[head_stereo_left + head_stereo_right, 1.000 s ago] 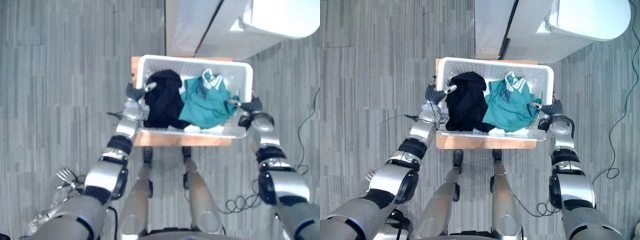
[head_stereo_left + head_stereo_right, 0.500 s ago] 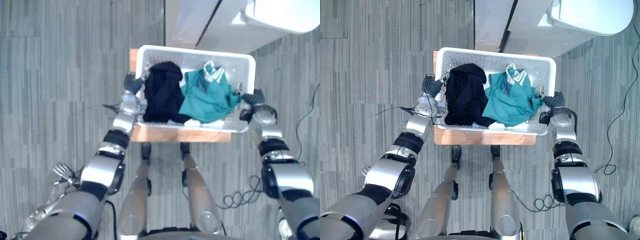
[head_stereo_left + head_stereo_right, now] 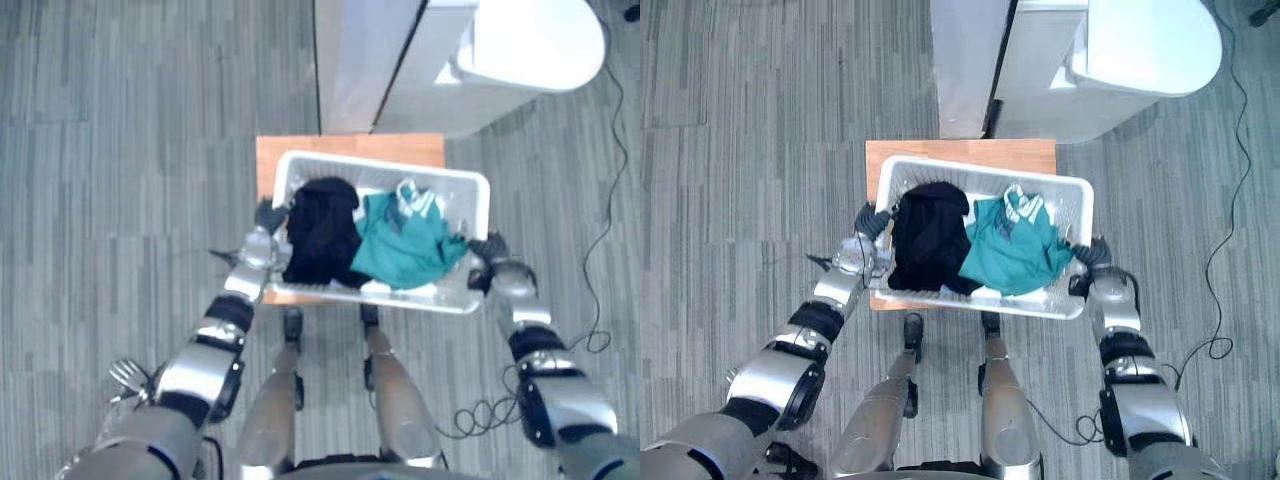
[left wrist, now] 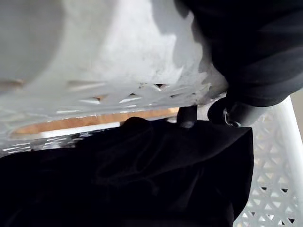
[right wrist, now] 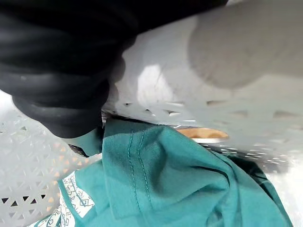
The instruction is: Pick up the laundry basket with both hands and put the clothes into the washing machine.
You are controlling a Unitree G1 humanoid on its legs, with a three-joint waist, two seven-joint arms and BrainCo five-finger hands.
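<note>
Laundry basket [image 3: 980, 180] over the worktop [image 3: 960, 150], overhanging its near and right edges; inside, left garment [image 3: 925, 240] and right garment [image 3: 1010, 250] touching; left robot hand [image 3: 870, 220] clasps the basket's left end, right robot hand [image 3: 1095, 255] its right end; washing machine [image 3: 1145, 45] behind the worktop, rightward; cabinet [image 3: 965, 60] just beside it, left.
</note>
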